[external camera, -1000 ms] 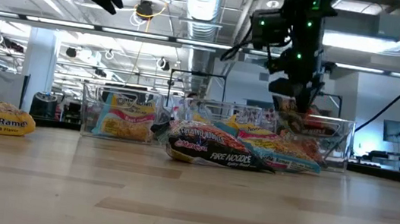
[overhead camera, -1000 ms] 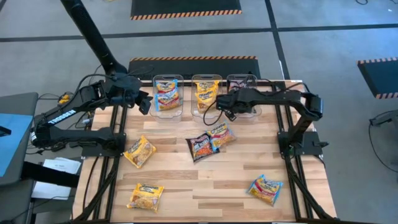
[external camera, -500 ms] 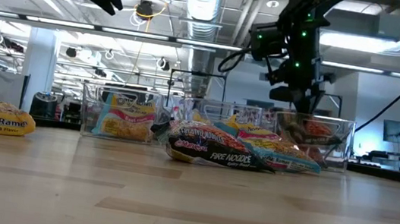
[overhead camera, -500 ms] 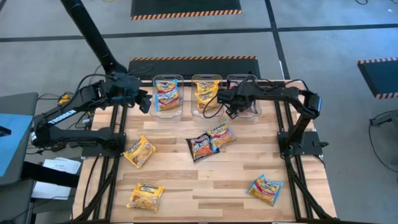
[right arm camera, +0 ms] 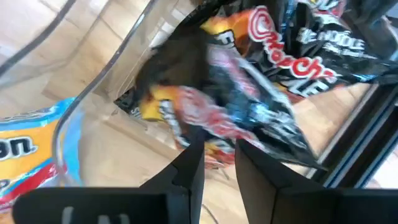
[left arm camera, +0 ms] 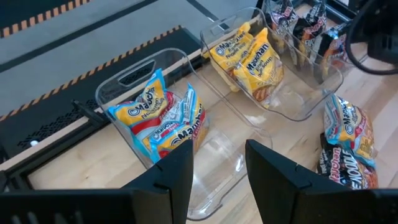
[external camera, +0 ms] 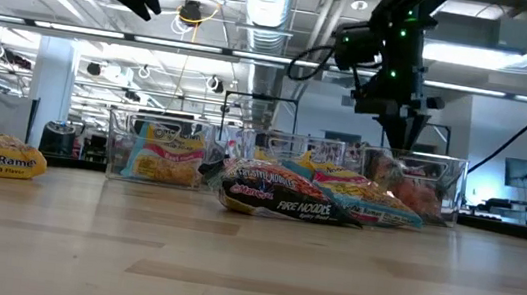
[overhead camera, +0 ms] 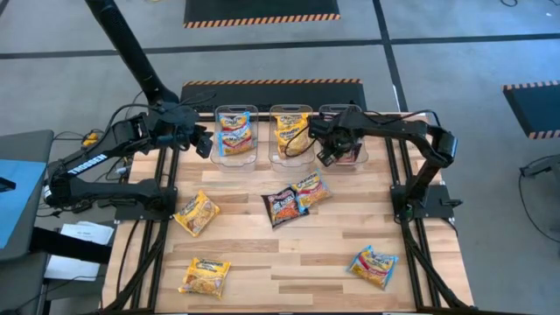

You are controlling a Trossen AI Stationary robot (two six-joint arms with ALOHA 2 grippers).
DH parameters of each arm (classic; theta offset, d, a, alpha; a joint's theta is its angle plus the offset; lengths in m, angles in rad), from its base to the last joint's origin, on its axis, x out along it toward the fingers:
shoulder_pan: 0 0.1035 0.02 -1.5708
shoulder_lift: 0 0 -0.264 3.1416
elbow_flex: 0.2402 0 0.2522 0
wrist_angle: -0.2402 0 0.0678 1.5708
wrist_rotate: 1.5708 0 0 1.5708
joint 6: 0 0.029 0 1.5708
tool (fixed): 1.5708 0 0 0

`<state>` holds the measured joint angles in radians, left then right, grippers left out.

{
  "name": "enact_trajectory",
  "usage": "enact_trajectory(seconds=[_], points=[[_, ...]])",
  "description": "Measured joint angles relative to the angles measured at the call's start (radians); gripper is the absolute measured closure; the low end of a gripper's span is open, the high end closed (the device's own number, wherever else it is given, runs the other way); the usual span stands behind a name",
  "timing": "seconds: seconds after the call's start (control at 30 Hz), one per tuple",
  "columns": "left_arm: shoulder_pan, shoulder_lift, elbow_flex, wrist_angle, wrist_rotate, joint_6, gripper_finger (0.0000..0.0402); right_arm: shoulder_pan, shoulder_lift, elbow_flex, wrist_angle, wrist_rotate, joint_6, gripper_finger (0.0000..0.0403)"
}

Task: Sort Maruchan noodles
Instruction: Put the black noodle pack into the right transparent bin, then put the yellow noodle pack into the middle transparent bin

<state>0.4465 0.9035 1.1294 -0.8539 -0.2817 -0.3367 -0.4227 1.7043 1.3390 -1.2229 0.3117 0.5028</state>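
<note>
The right gripper [overhead camera: 325,150] sits at the top centre of the high view, over the front edge of the right bin [overhead camera: 350,157]. Its fingers [right arm camera: 186,171] stand slightly parted with nothing between them; a dark maroon packet [right arm camera: 249,118] lies loose in that bin just past the tips. The left gripper [overhead camera: 206,145] hovers beside the left bin [overhead camera: 234,158], released and empty. That bin holds blue-pink packets [left arm camera: 165,121], and the middle bin [overhead camera: 290,157] holds yellow packets [left arm camera: 249,59].

On the table [overhead camera: 289,258], a dark packet [overhead camera: 280,206] and a blue-pink packet [overhead camera: 311,190] lie touching at centre. Two yellow-orange packets lie at left [overhead camera: 196,213] and lower left [overhead camera: 206,276]. Another blue-pink packet [overhead camera: 374,266] lies at lower right.
</note>
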Motion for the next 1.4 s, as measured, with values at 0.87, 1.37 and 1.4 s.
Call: enact_trajectory(seconds=[0.87, 1.37, 1.4], points=[[0.000, 0.000, 0.000, -0.009, 0.043, -0.075, 0.0270, -0.032, -0.004, 0.472, -0.077, -0.184, -0.275, 0.0290], [0.031, 0.065, 0.042, 0.011, 0.252, -0.082, 0.0231, 0.017, -0.004, 0.651, -0.161, -0.183, -0.336, 0.0290], [0.029, 0.065, 0.047, 0.002, 0.304, -0.093, 0.0231, 0.017, -0.004, 0.658, -0.175, -0.183, -0.336, 0.0290]])
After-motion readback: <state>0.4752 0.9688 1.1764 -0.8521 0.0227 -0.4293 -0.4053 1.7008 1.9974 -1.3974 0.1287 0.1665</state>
